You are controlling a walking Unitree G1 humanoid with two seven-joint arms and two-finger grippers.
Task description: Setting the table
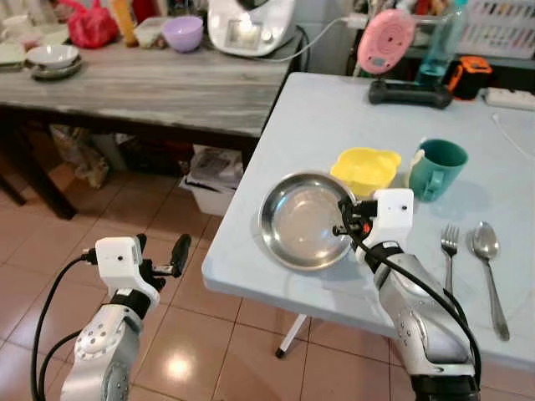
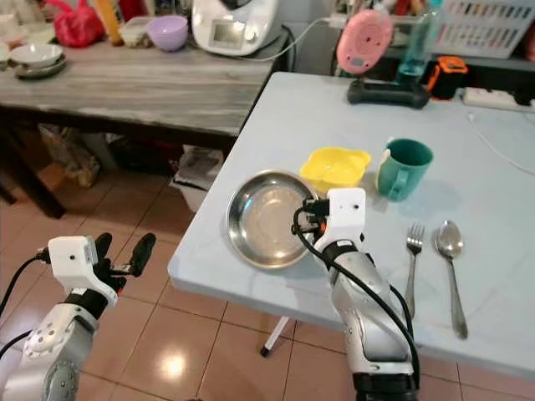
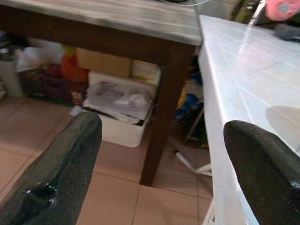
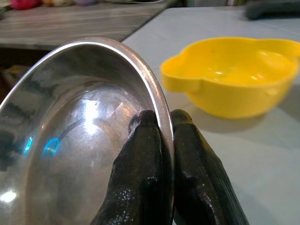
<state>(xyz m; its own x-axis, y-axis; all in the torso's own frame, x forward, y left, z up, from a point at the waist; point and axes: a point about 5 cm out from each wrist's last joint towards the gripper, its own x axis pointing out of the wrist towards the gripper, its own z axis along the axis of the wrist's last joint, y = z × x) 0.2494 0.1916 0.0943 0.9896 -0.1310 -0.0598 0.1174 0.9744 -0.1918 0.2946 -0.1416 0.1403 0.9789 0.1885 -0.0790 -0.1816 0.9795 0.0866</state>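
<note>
Two things could trip you: your right gripper (image 4: 161,154) pinches only the thin rim of the steel plate (image 1: 303,221), which could slip or tilt, and the plate sits close to the table edge (image 1: 276,294) nearest you. Your left gripper (image 1: 171,255) hangs spread over the floor; beyond the plate, the yellow bowl (image 1: 365,170) and green mug (image 1: 439,168) crowd it, so open tabletop lies farther back.

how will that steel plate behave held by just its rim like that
The steel plate is probably rigid and won't flex. Its polished rim looks slippery, so the right gripper, pinching one edge, may let it pivot. It looks thin, likely light.
</note>
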